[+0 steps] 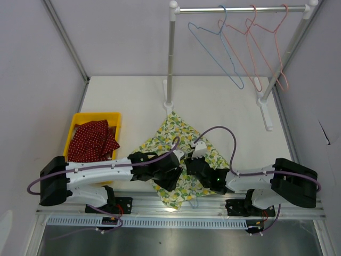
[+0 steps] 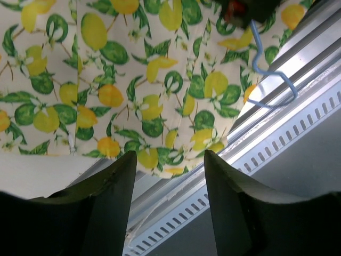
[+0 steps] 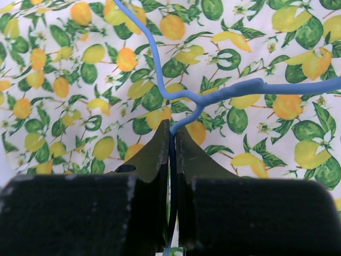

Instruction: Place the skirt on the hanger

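Observation:
The lemon-print skirt (image 1: pixel 173 141) lies flat on the table's near middle. My right gripper (image 1: pixel 193 166) is over its near right part. In the right wrist view it (image 3: pixel 172 132) is shut on the neck of a blue wire hanger (image 3: pixel 234 90) that lies across the skirt (image 3: pixel 69 80). My left gripper (image 1: pixel 169 175) is over the skirt's near left part. It (image 2: pixel 169 160) is open and empty above the skirt's near hem (image 2: pixel 133 80). The hanger's hook (image 2: pixel 272 88) sticks out past the hem over the rail.
A yellow bin (image 1: pixel 96 115) holding a red dotted garment (image 1: pixel 93 140) stands at the left. A clothes rack (image 1: pixel 170 58) at the back carries a blue hanger (image 1: pixel 216 48) and two pink hangers (image 1: pixel 264 50). A metal rail (image 1: pixel 181 212) runs along the near edge.

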Robot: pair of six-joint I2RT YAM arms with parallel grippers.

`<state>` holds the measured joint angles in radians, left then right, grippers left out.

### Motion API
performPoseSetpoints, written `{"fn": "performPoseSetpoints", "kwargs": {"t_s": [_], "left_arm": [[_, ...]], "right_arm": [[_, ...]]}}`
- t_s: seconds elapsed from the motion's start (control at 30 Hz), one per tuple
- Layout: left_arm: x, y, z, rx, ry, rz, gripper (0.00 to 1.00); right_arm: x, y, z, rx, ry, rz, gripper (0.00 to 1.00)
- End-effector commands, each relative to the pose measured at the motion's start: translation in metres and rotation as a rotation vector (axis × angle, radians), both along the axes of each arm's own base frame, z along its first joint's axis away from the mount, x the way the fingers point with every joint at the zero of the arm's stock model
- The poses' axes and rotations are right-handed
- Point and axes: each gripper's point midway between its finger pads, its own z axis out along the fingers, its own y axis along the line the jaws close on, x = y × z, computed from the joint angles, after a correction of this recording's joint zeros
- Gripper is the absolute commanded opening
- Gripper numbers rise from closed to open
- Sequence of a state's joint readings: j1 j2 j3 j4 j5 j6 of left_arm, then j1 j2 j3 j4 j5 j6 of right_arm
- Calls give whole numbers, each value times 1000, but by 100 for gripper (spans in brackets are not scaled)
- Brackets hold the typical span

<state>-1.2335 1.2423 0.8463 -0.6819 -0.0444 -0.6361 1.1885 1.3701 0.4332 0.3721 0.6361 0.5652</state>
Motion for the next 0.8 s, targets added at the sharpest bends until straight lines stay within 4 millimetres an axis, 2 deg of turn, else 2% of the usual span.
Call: {"fn": "performPoseSetpoints", "kwargs": {"t_s": [0.0,0.1,0.13,0.23,0.33,0.4,0.43,0.47,0.5,0.57,0.63,0.77], "left_arm": [[6,-23,9,-72,-7,-12,59],[6,-30,11,-110,-5,-12,53],[1,-33,12,-126,13,-31,44],[-6,-39,21,-160,11,-49,31],[-18,-40,21,-170,18,-72,29],[-31,-44,18,-183,30,-96,29],[-36,-42,10,-169,37,-103,30],[-34,-40,5,-151,34,-84,30],[-27,-36,-2,-118,10,-41,31],[-16,-32,-8,-111,-24,4,39],[-6,-36,-10,-142,-12,28,39],[-5,-46,2,-171,-23,-15,38]], "right_arm": [[-17,-16,-8,-77,13,-30,0],[-10,-26,-10,-97,18,-65,0],[-8,-28,-11,-98,25,-65,0],[10,-30,-6,-76,25,-86,0],[19,-25,-7,-89,32,-70,0],[28,-13,-5,-82,38,-49,0],[31,-12,-6,-108,38,-41,0],[43,-1,6,-91,25,-51,0],[45,2,-5,-129,47,-46,0],[53,6,-11,-152,71,-41,0],[64,11,-19,-150,101,-46,0],[77,14,-26,-138,121,-44,0]]}}
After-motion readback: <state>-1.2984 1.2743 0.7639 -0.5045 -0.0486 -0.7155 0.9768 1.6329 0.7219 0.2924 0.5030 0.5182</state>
